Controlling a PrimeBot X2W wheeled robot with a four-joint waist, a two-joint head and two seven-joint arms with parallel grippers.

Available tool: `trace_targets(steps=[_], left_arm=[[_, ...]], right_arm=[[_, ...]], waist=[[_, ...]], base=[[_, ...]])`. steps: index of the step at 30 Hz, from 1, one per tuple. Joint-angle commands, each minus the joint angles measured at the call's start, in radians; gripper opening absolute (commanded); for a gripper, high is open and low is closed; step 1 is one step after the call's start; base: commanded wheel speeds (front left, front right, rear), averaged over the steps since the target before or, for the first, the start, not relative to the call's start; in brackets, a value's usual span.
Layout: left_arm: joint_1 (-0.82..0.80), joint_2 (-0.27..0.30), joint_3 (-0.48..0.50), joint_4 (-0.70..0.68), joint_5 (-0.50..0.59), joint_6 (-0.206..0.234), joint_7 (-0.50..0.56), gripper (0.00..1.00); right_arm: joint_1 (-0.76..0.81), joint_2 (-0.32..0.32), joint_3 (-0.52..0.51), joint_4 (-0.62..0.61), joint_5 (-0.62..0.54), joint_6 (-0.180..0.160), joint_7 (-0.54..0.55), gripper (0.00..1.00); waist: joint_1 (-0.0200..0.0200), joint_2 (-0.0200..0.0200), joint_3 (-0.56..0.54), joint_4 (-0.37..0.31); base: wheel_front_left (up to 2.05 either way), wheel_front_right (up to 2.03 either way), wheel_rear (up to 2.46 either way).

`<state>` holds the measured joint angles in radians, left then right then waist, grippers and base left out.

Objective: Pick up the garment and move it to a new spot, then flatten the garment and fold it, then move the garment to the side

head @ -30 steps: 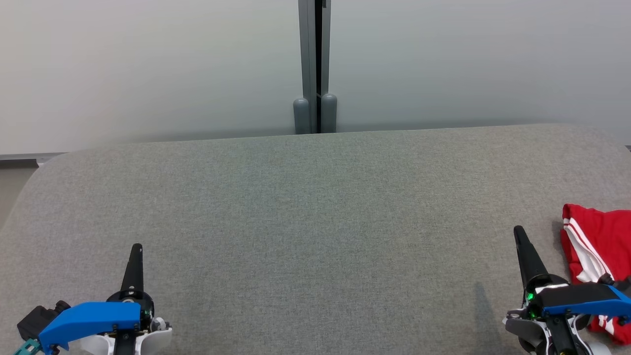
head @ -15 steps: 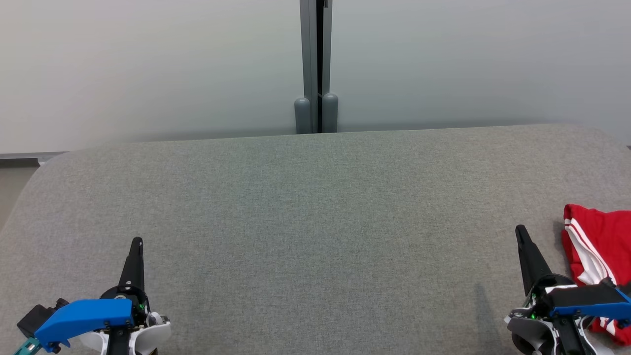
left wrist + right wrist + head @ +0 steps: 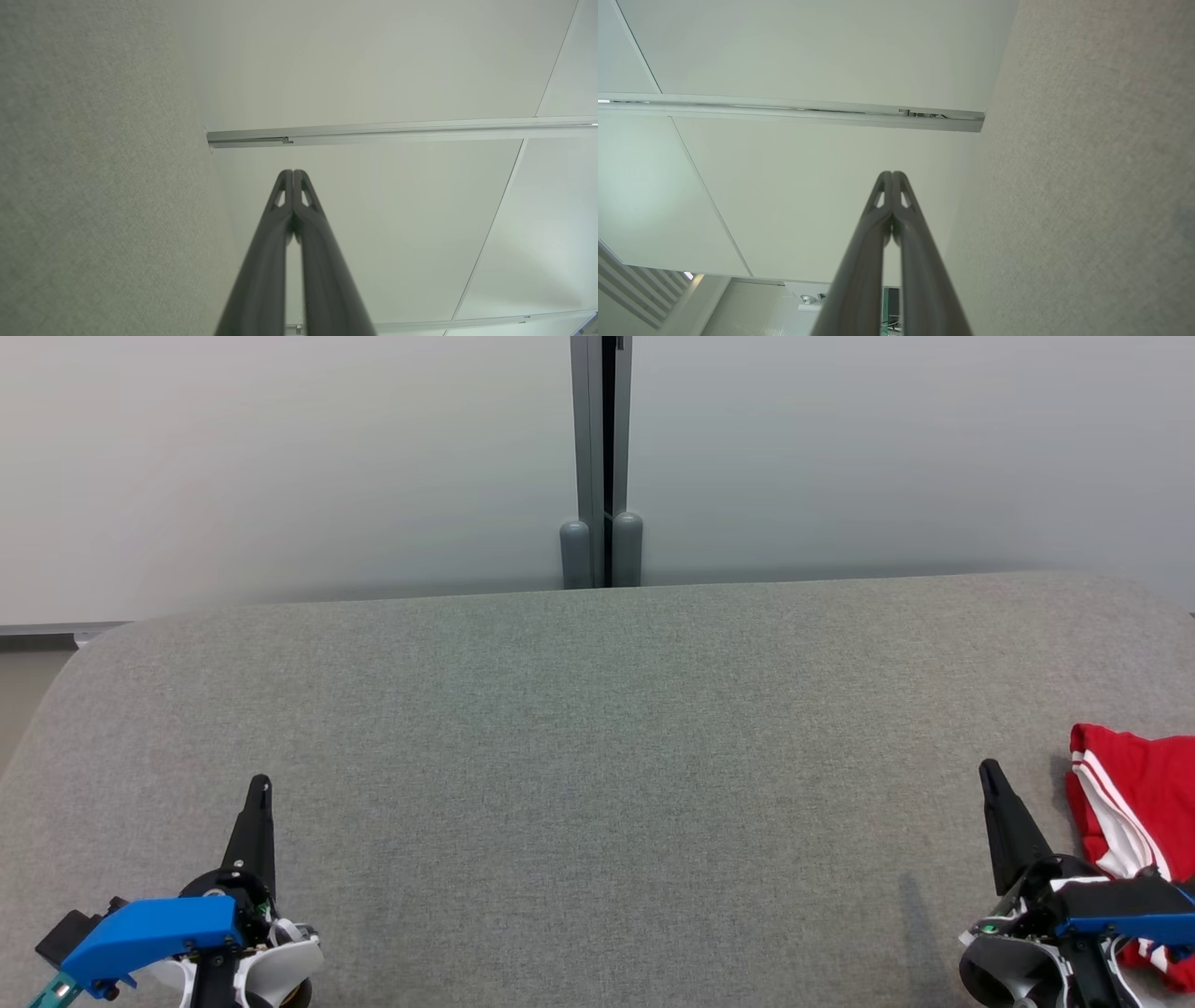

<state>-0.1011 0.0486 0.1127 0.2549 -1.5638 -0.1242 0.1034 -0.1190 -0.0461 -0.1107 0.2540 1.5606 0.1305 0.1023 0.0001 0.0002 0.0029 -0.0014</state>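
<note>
Head view: our red, white-striped cloth garment [image 3: 1144,775] lies on the grey fabric bench [image 3: 597,756] just beside our right hand [image 3: 987,770]; it and our left hand [image 3: 260,786] each have fingers pressed together.

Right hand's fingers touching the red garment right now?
Apart. The head view shows a strip of gray table between the right hand, fingers shut, and the left edge of the red garment.

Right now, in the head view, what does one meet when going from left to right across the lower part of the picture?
The left gripper → the right gripper → the red garment with white stripes, at the right edge.
</note>
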Motion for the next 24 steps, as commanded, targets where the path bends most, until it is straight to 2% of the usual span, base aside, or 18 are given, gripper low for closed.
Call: trace_targets(steps=[1,7,24], left_arm=[[-0.012,0.003,0.002,-0.008,-0.014,-0.010,0.005,0.00],[-0.012,0.003,0.003,-0.014,-0.055,-0.011,0.016,0.00],[-0.012,0.003,0.003,-0.013,-0.051,-0.009,0.015,0.00]], right_arm=[[0.014,-0.007,-0.003,-0.007,0.019,0.000,0.005,0.00],[0.018,-0.007,-0.006,-0.013,0.058,0.000,0.016,0.00],[0.017,-0.007,-0.005,-0.012,0.054,0.000,0.015,0.00]], waist=[[-0.0001,-0.0002,0.000,0.000],[-0.0001,-0.0002,0.000,0.001],[-0.0001,-0.0002,0.000,0.001]], base=[[0.00,0.00,0.00],[0.00,0.00,0.00],[0.00,0.00,0.00]])
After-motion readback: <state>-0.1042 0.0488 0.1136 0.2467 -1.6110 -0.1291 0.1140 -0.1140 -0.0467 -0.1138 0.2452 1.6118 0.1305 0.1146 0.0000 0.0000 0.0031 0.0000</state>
